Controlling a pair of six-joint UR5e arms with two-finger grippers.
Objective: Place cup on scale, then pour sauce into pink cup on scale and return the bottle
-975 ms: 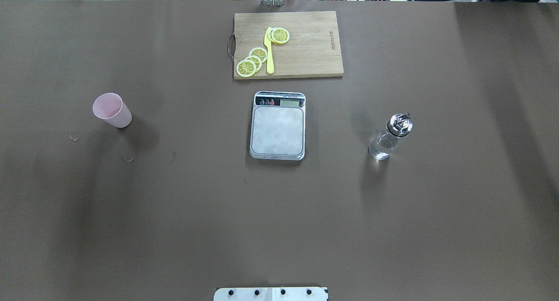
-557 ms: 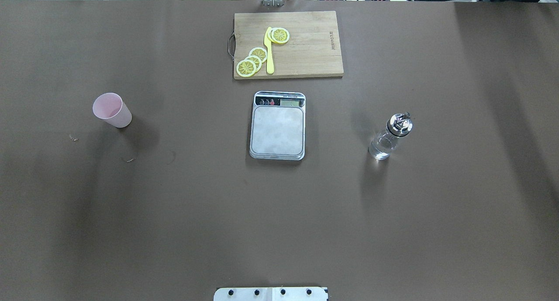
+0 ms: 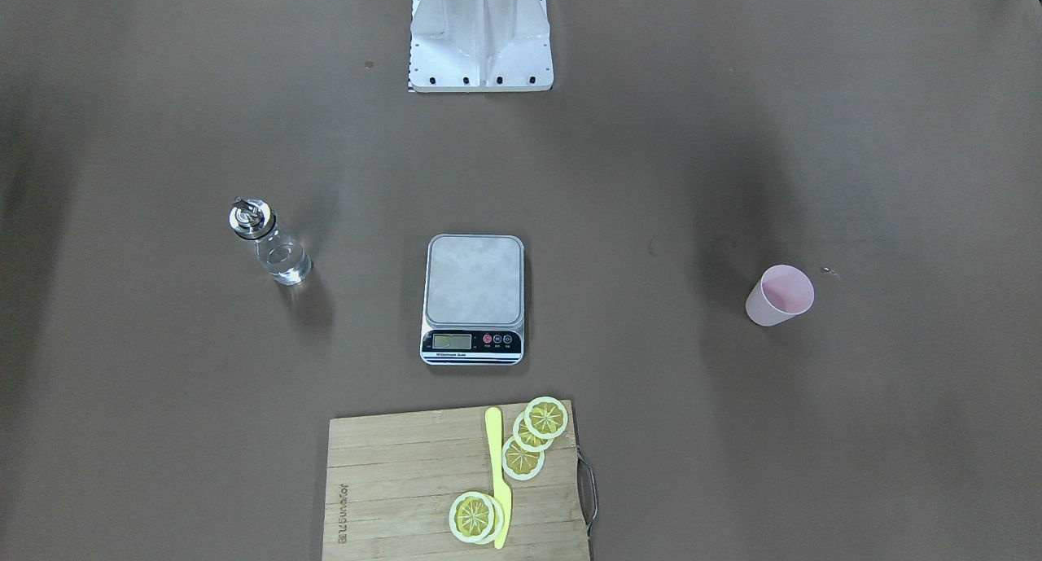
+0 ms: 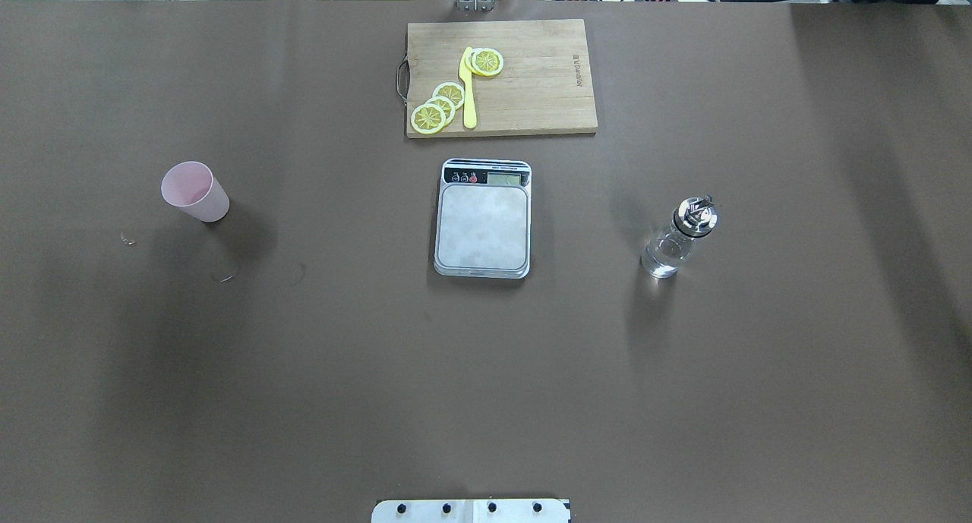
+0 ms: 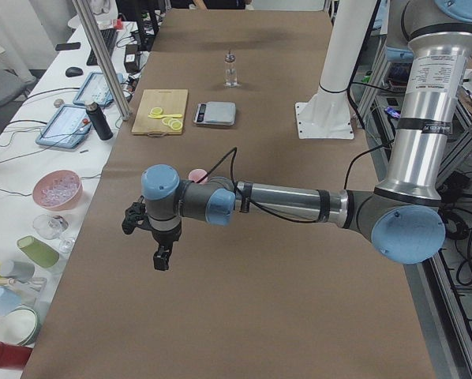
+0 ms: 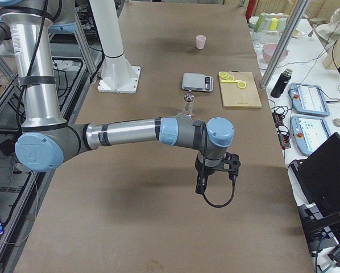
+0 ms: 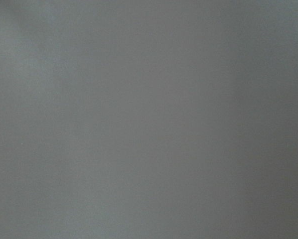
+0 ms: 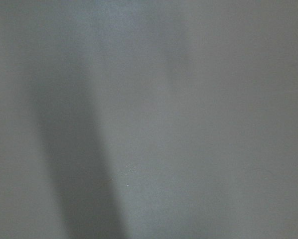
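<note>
A pale pink tapered cup left, flat grey steel scale centre, clear glass bottle right — left gripper and right gripper raised, whether their jaws are spread cannot be told.

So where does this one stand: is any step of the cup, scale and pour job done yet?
Nothing looks done. The cup stands on the table on the robot's left of the scale, whose platform is bare. The bottle stands upright on the scale's other side. Nothing is in hand: the left gripper and the right gripper hang over bare table. Left: cup onto scale, pour, return bottle.
</note>
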